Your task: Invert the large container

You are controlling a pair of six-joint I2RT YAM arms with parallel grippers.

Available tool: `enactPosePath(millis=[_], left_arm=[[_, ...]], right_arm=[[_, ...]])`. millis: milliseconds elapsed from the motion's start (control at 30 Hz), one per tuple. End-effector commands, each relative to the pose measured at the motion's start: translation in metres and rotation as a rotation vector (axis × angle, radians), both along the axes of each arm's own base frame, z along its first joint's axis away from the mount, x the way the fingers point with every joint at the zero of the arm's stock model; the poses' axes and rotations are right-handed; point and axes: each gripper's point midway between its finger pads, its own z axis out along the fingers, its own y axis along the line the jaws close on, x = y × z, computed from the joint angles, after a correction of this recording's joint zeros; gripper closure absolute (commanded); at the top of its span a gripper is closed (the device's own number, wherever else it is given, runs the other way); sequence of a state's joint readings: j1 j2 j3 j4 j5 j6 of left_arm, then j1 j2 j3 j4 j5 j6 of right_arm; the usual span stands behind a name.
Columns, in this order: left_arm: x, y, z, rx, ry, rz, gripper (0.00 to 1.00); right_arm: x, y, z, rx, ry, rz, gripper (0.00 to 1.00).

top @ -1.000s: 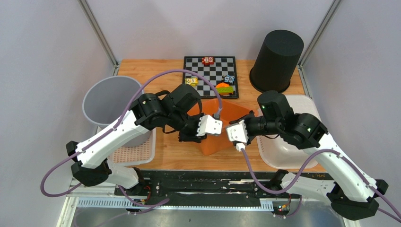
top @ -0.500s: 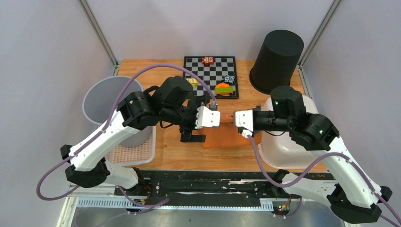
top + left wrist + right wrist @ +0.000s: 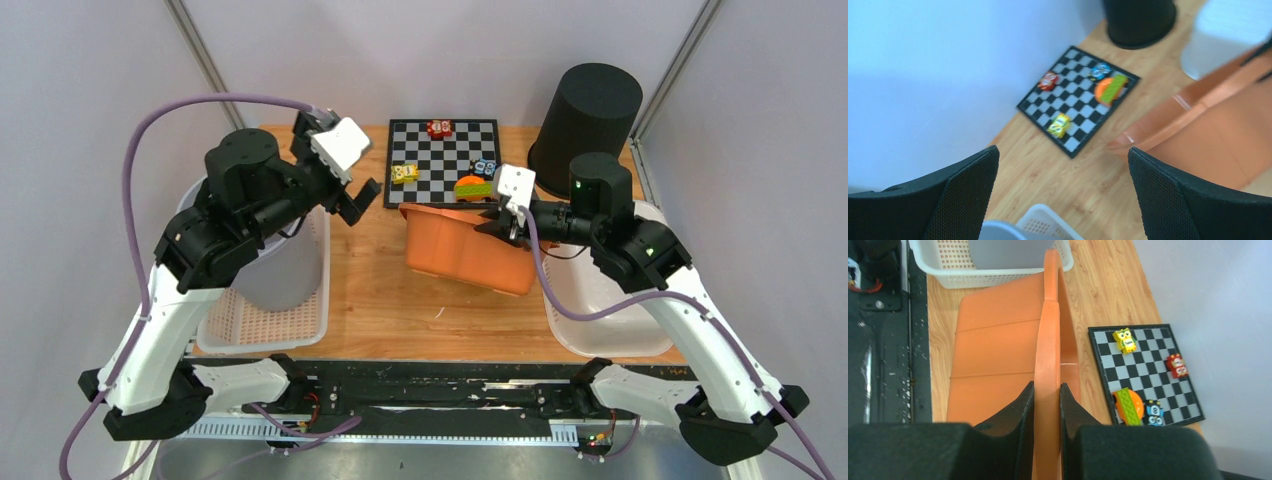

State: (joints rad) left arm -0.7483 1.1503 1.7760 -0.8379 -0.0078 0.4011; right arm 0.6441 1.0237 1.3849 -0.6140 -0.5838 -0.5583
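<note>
From above, the wooden counter (image 3: 370, 310) sits in a booth of pale grey walls, with a slanted metal post (image 3: 205, 65) at each back corner. The orange container (image 3: 465, 250) lies mid-counter, tilted, its rim toward the checkerboard (image 3: 445, 150) and its lower edge on the wood. The right gripper (image 3: 497, 222) has its jaws pinching the container's rim near the middle of one side. The left gripper (image 3: 352, 195) hangs raised over the left side, jaws spread wide and holding nothing, well apart from the container. A black bin (image 3: 590, 125) stands upside down at the back right. A white tub (image 3: 610, 320) is at the right edge. A grey bin (image 3: 275, 275) sits in a white basket (image 3: 265, 335) on the left.

The left wrist view is blurred. Its two black fingers (image 3: 948, 200) stand far apart at the bottom corners, with the checkerboard and its small coloured toys (image 3: 1103, 82) between them and the orange container's rim at the right.

In the right wrist view, the fingers (image 3: 1008, 415) press on either side of the container's thin rim, which runs straight up the middle. The checkerboard lies to the right, the basket at the top, and a black base rail (image 3: 883, 315) at the left.
</note>
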Motion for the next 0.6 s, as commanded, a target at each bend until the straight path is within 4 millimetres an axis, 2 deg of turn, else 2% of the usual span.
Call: enactPosePath(millis=[0, 67, 300, 467, 567], left_arm=[[0.025, 0.040, 0.022, -0.123, -0.056, 0.249, 0.00], [0.028, 0.051, 0.021, -0.136, -0.064, 0.291, 0.00], [0.025, 0.069, 0.021, -0.155, -0.084, 0.334, 0.00], [0.020, 0.076, 0.021, -0.147, -0.100, 0.339, 0.00], [0.019, 0.078, 0.019, -0.140, -0.104, 0.341, 0.00]], right_arm=[[-0.009, 0.009, 0.023, 0.127, 0.201, 0.006, 0.98], [-0.009, 0.012, 0.033, 0.157, 0.237, 0.004, 0.98], [0.000, 0.022, 0.056, 0.235, 0.334, -0.011, 0.98], [0.019, 0.025, 0.051, 0.308, 0.478, -0.079, 0.98], [0.040, 0.019, 0.045, 0.368, 0.570, -0.155, 0.98]])
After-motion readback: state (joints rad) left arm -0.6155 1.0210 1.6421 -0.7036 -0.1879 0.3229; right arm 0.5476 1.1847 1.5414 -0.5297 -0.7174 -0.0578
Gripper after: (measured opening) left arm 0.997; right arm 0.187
